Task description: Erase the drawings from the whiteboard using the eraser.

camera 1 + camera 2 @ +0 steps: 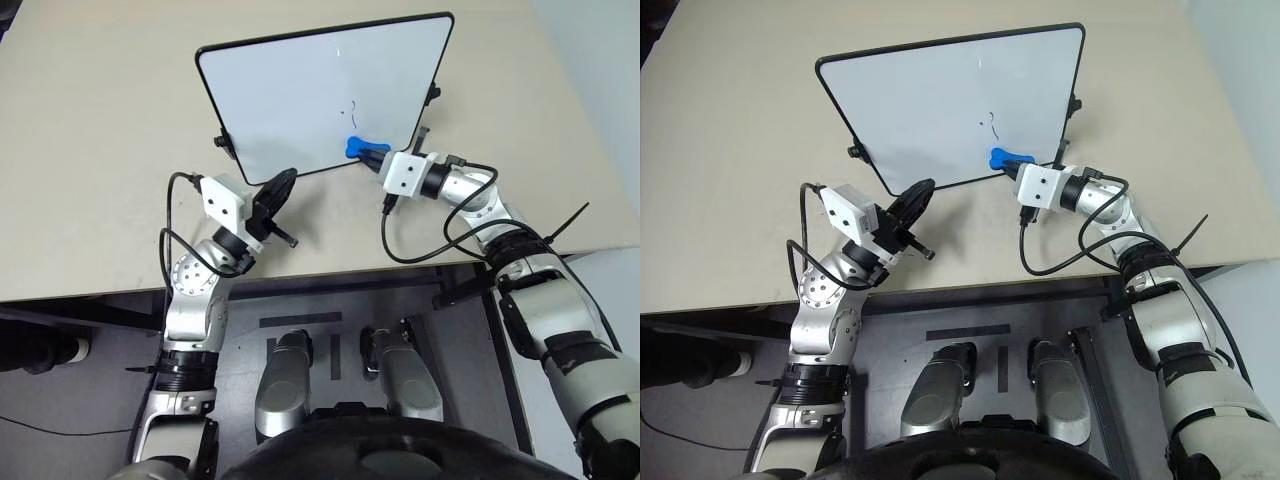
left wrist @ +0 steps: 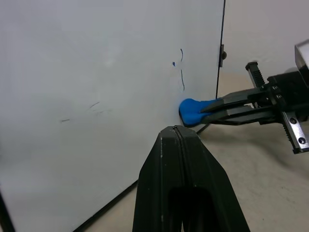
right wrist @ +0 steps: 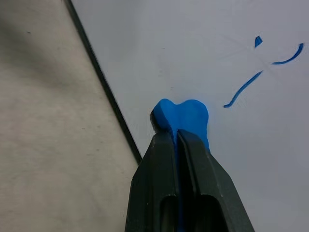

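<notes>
The whiteboard, white with a thin black frame, stands on the beige table. The drawings, a few thin blue pen strokes, sit on its lower right part and show close up in the right wrist view. My right gripper is shut on the eraser, a small bright blue bone-shaped block. The eraser's end rests against the board just below the strokes, near the bottom frame. My left gripper is shut on nothing and hovers by the board's lower left edge, fingertips pointing at the board.
The beige table stretches to the left of and behind the board, and its front edge runs just under both arms. Black cables loop from the right wrist over the table's edge. A small black knob sticks out from the board's right side.
</notes>
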You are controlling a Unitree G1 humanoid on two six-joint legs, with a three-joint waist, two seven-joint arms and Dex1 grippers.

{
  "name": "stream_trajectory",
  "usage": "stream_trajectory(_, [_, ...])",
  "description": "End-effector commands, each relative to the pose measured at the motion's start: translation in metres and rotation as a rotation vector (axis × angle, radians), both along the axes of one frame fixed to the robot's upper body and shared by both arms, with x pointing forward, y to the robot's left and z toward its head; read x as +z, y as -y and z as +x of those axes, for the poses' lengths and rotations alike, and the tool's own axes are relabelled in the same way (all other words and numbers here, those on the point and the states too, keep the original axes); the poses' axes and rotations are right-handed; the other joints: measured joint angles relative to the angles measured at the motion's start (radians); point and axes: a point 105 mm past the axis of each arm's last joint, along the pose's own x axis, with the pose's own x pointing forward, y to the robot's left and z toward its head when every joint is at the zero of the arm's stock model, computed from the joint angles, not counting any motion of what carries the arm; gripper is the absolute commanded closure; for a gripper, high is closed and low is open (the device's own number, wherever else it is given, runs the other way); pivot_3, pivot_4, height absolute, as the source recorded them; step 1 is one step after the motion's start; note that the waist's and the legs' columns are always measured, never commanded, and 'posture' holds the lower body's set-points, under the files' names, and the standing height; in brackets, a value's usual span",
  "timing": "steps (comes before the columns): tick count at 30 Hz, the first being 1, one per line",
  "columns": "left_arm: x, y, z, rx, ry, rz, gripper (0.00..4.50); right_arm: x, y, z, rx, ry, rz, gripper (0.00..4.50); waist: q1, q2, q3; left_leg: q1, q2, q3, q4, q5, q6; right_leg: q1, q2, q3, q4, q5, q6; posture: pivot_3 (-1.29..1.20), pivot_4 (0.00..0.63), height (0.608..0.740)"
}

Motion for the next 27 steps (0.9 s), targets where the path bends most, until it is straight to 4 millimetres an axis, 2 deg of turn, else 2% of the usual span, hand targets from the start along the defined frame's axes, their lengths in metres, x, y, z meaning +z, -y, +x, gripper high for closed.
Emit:
stream_trajectory(1, [0.014, 0.005, -0.002, -0.022, 0.057, 0.007, 4.5, 0.055, 0.003, 0.01, -0.04, 0.204, 0.116, 4.49, -0.002, 0.0, 0.0, -0.001, 0.0, 0.0, 0.0, 0.0, 0.0, -0.001, 0.0, 0.0, 0.0, 0.0, 0.0, 0.0, 0.15, 0.74])
stream_trajectory(7, [0.014, 0.006, -0.001, -0.029, 0.056, 0.005, 4.5, 0.076, 0.004, 0.007, -0.035, 0.308, 0.167, 4.49, -0.009, 0.001, 0.0, -0.003, 0.0, 0.0, 0.0, 0.0, 0.0, -0.003, 0.0, 0.0, 0.0, 0.001, 0.001, 0.0, 0.15, 0.74])
stream_trajectory(13, [0.014, 0.007, 0.001, -0.033, 0.057, 0.002, 4.5, 0.092, -0.007, 0.001, 0.017, 0.356, 0.205, 4.49, -0.01, 0.001, 0.0, -0.003, 0.0, 0.0, -0.001, -0.001, -0.001, -0.004, 0.0, 0.0, 0.0, 0.002, 0.0, 0.0, 0.15, 0.74])
stream_trajectory(17, [0.014, 0.009, 0.001, -0.036, 0.059, 0.0, 4.5, 0.075, -0.01, 0.001, 0.022, 0.308, 0.161, 4.49, -0.009, 0.001, 0.0, -0.003, 0.0, 0.0, -0.001, 0.0, -0.001, -0.003, 0.0, 0.0, -0.003, 0.001, 0.001, 0.0, 0.15, 0.74])
stream_trajectory(21, [0.014, 0.009, 0.001, -0.037, 0.062, -0.001, 4.5, 0.042, -0.008, 0.003, 0.002, 0.22, 0.076, 4.49, -0.01, 0.001, 0.0, -0.003, 0.0, 0.0, -0.001, 0.0, 0.0, -0.003, 0.0, 0.0, -0.006, 0.001, 0.002, 0.0, 0.15, 0.74])
stream_trajectory(27, [0.014, 0.009, 0.002, -0.038, 0.063, 0.0, 4.5, 0.025, -0.007, 0.002, -0.01, 0.175, 0.054, 4.49, -0.01, 0.001, 0.0, -0.003, 0.0, 0.0, -0.001, -0.001, -0.001, -0.003, 0.0, 0.0, -0.006, 0.002, 0.002, 0.0, 0.15, 0.74])
